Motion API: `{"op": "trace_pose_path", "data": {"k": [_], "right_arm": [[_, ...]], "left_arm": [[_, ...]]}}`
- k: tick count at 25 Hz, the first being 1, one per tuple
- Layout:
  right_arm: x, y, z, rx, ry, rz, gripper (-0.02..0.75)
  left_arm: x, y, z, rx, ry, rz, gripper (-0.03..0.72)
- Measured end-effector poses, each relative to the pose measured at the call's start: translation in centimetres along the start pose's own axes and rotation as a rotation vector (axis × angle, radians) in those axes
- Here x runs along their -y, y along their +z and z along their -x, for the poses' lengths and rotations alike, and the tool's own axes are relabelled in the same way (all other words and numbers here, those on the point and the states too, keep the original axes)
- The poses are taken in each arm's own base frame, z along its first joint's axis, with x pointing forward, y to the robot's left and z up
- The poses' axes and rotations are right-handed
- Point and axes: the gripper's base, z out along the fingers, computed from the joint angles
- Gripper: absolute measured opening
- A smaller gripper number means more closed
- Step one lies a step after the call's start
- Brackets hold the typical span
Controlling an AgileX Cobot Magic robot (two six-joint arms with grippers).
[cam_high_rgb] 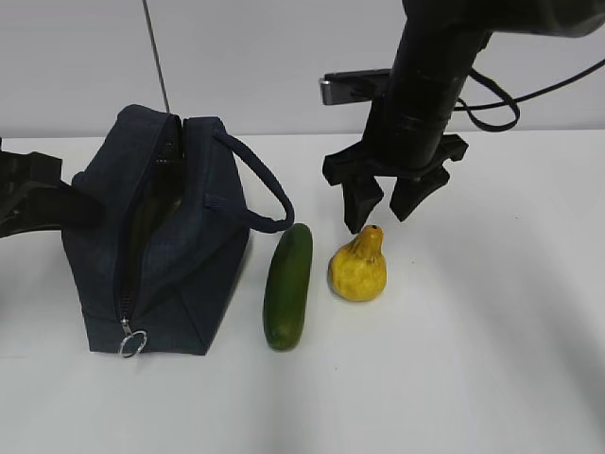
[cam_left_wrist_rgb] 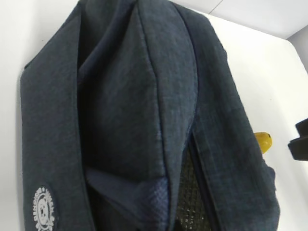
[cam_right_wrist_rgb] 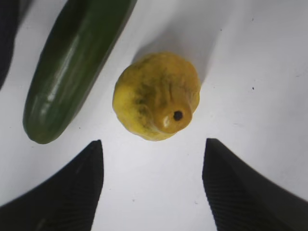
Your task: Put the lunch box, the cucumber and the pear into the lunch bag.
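The navy lunch bag (cam_high_rgb: 180, 255) stands at the left with its zipper open. The dark green cucumber (cam_high_rgb: 288, 286) lies just right of it, and the yellow pear (cam_high_rgb: 358, 268) sits upright beside that. My right gripper (cam_high_rgb: 381, 216) hangs open just above and behind the pear's neck, touching nothing. In the right wrist view the pear (cam_right_wrist_rgb: 156, 96) lies beyond the open gripper (cam_right_wrist_rgb: 154, 142), with the cucumber (cam_right_wrist_rgb: 72, 67) to its left. My left gripper (cam_high_rgb: 57, 203) is at the bag's left side. Its wrist view is filled with bag fabric (cam_left_wrist_rgb: 144, 96), and a fold runs down to the hidden shut jaws. The lunch box is out of view.
A silver ring pull (cam_high_rgb: 132, 342) hangs at the bag's near end and the loop handle (cam_high_rgb: 265, 189) arches toward the cucumber. Black mesh lining (cam_left_wrist_rgb: 190, 202) shows inside the bag's opening. A thin rod (cam_high_rgb: 156, 57) rises behind the bag. The white table (cam_high_rgb: 492, 359) carries everything.
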Motion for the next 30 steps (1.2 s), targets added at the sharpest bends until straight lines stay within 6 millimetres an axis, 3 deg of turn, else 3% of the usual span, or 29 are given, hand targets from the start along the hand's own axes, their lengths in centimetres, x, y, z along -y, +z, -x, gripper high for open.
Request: {"op": "trace_pose_path", "data": {"k": [10, 13, 20, 26, 30], "right_arm": [[0.6, 4.4, 0.5, -0.078, 0.014, -0.004, 0.498], [0.7, 4.7, 0.8, -0.052, 0.017, -0.008, 0.497], [0.7, 4.7, 0.9, -0.042, 0.016, -0.011, 0.378], [0.8, 5.2, 0.7, -0.078, 0.017, -0.01, 0.351], [0.8, 5.2, 0.6, -0.081, 0.017, -0.01, 0.248]], "left_arm": [[0.0, 0.0, 0.0, -0.001, 0.0, -0.002, 0.001], [0.0, 0.0, 0.0, -0.001, 0.0, -0.002, 0.001], [0.0, 0.0, 0.0, -0.001, 0.0, -0.002, 0.001], [0.0, 0.0, 0.0, -0.001, 0.0, -0.002, 0.001], [0.0, 0.0, 0.0, -0.001, 0.0, -0.002, 0.001]]}}
